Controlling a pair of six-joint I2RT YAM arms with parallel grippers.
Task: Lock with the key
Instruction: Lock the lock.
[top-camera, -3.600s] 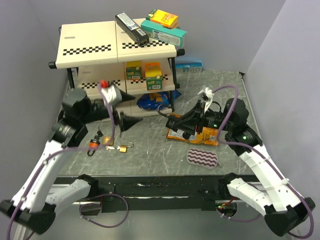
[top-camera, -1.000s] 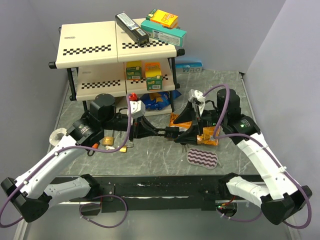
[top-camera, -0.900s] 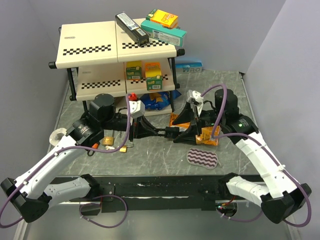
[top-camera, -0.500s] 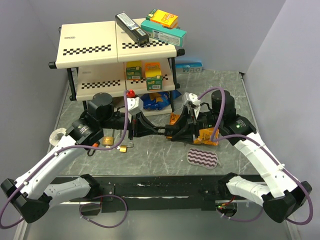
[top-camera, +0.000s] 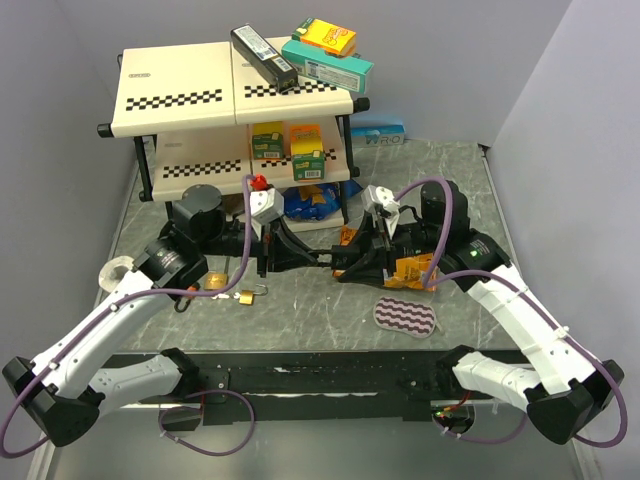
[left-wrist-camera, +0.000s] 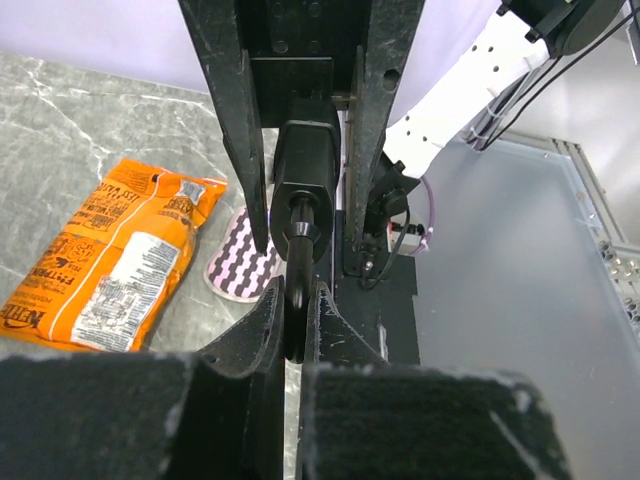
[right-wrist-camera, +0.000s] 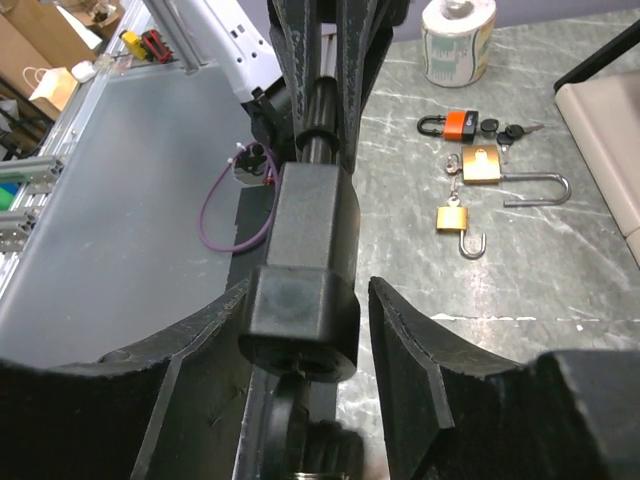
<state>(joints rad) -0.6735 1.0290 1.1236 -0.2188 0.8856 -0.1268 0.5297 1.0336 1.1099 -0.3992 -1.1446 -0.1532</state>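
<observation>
Over table: left end effector pinching key, right end effector open around black padlock; bag lettering unreadable

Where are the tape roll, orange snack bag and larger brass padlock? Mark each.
tape roll (right-wrist-camera: 457, 50), right wrist view, side wall.
orange snack bag (left-wrist-camera: 110, 250), left wrist view, printed front.
larger brass padlock (right-wrist-camera: 483, 166), right wrist view, brass body.

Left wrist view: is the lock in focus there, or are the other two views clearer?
Left wrist: the black lock body is sharp, while the left gripper and the thin black piece it pinches are blurred. Right wrist: the lock body looms slightly soft; the brass padlocks are crisp. Top external: evenly lit, but the lock is lost black on black.
</observation>
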